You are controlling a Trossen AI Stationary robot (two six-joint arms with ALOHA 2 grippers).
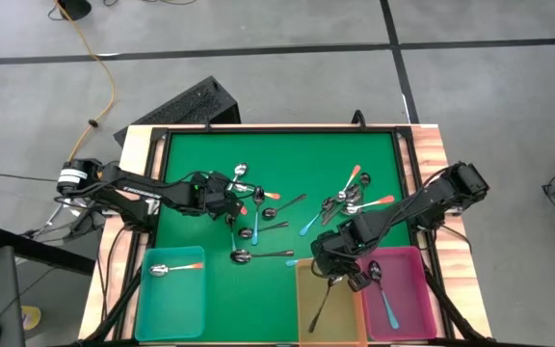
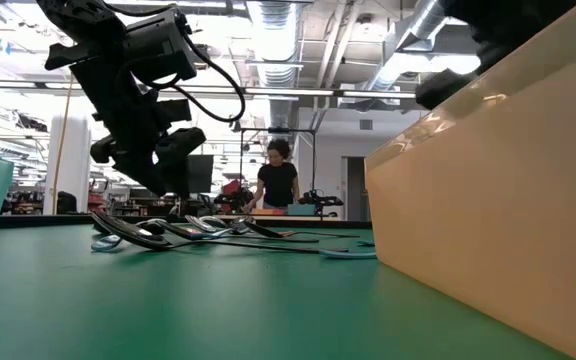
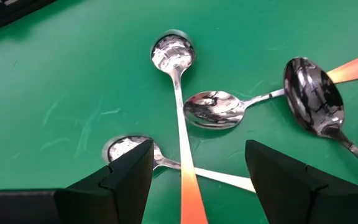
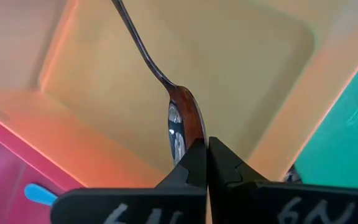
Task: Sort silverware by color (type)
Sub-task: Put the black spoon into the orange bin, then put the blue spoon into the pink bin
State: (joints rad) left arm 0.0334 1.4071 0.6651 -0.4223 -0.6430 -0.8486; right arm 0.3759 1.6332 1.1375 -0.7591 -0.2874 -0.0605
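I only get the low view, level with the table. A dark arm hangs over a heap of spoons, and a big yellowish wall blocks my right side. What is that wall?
Observer: It is the side of a yellow bin, which stands in a row between a teal bin and a pink bin.
Operator: Is anything happening over it?
Observer: Yes. The right pincer is shut on a dark-handled spoon, holding it over the yellow bin.
Operator: And the arm over the heap?
Observer: That is the left pincer, open, with an orange-handled spoon lying between its fingers.
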